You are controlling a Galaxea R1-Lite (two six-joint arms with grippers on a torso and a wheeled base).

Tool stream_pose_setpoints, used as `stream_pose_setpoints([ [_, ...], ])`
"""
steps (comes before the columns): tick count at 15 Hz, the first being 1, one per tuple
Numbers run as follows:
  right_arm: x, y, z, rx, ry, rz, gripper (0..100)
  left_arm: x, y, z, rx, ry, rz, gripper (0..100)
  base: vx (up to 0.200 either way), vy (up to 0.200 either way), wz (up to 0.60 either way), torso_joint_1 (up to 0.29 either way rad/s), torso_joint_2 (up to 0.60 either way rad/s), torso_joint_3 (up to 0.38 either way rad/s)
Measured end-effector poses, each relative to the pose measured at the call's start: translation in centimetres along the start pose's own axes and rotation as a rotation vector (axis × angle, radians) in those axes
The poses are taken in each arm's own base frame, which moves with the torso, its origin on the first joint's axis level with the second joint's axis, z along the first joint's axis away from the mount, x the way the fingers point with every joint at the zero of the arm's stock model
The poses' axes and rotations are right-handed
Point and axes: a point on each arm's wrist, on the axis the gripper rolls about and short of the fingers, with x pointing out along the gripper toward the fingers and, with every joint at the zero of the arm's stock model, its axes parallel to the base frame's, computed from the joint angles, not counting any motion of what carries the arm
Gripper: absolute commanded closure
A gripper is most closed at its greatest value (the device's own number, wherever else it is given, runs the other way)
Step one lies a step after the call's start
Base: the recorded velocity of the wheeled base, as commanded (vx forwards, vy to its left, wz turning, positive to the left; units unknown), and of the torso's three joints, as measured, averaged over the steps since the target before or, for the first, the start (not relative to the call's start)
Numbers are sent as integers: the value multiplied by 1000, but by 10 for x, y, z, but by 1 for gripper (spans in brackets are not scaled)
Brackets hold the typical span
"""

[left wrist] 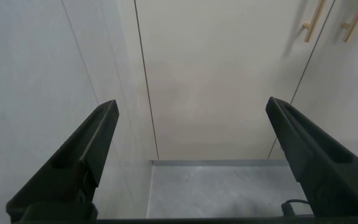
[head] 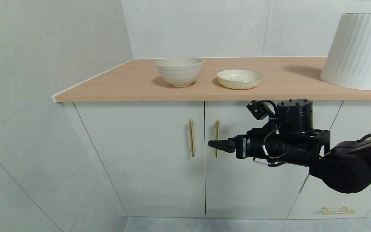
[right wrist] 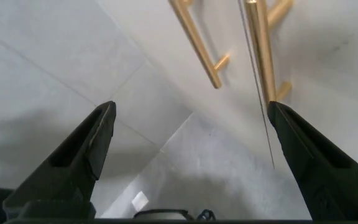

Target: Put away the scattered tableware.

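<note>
The left tool (left wrist: 191, 106) is spread wide and empty, facing the lower cupboard front and a strip of floor. On the surface (head: 124, 88), toward its left end and about midway between the back and front edges, a deep ribbed bowl (head: 179, 71) stands upright. It looks like glazed ceramic: stiff, fairly heavy, slick and breakable. The rim is probably the best hold, one finger inside and one outside. Just to its right, apart from it and nearer the front edge, is a shallow dish (head: 239, 79). It is likely lighter, but its low sloping rim gives little to pinch and could slip.

Below the front edge, the right tool (head: 212, 144) is level with the two brass handles (head: 191, 138) of the shut doors. It is just beside them, fingers wide apart and holding nothing.

The inside of the cupboard is hidden. At the right end of the surface a tall white ribbed container (head: 357, 51) is cut off, and the dark items behind it cannot be made out.
</note>
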Motion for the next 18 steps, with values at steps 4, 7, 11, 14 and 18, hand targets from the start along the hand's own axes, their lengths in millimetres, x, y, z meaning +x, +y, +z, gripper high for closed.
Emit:
stream_pose_setpoints([
  [4,18,-11,-10,11,-39,-41,0,0,0,0,0,0,0,0,0,0,0,0,0,0],
  [7,28,-16,-13,17,-99,-45,0,0,0,0,0,0,0,0,0,0,0,0,0,0],
  [11,40,-22,-19,57,-113,-38,0,0,0,0,0,0,0,0,0,0,0,0,0,0],
  [14,48,-25,-19,56,-159,-32,0,0,0,0,0,0,0,0,0,0,0,0,0,0],
  [18,56,-25,-26,77,-165,-17,0,0,0,0,0,0,0,0,0,0,0,0,0,0],
])
